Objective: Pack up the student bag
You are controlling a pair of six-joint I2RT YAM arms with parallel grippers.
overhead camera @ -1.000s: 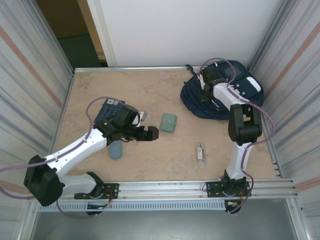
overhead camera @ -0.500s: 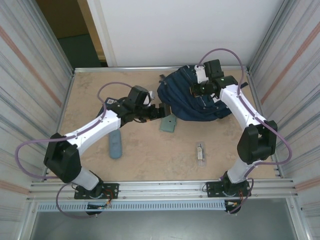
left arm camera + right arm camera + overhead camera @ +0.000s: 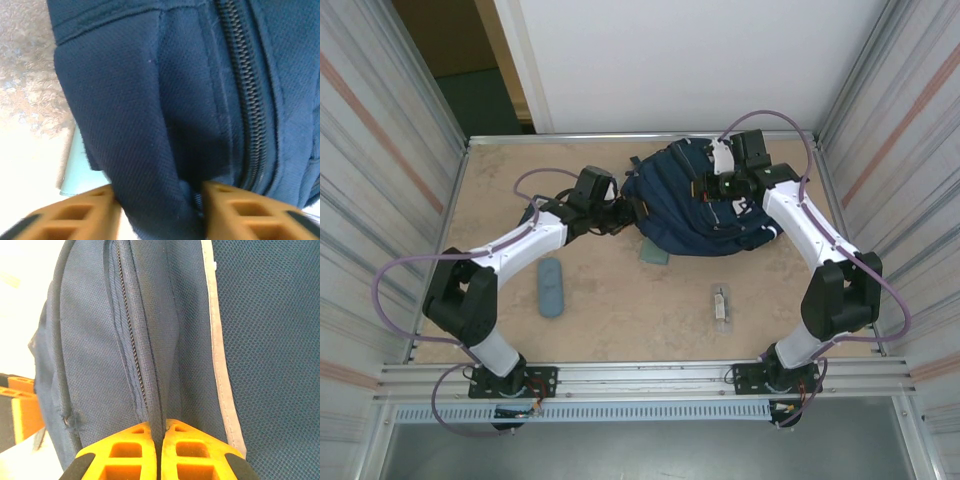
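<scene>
**You have the bag pinched from both sides, toward the far right of the table.**

Nearest you, a small clear packet with a metal piece (image 3: 721, 303) and a blue oval soft case (image 3: 551, 287) lie loose on the beige table (image 3: 620, 330), probably waiting to go in. Behind them, a flat teal wallet (image 3: 655, 254) sits half under the large navy-blue fabric student bag (image 3: 685, 215). Your left gripper (image 3: 160, 212) has its orange fingers clamped on a thick fold at the bag's left edge. Your right gripper (image 3: 159, 442) has its fingers pressed nearly together on a thin seam beside a zipper. Two opposed grips like this look meant to bunch the bag up and steady it. The cloth is a coarse navy weave with a pale trim strip, and the zipper teeth in view look meshed.
</scene>
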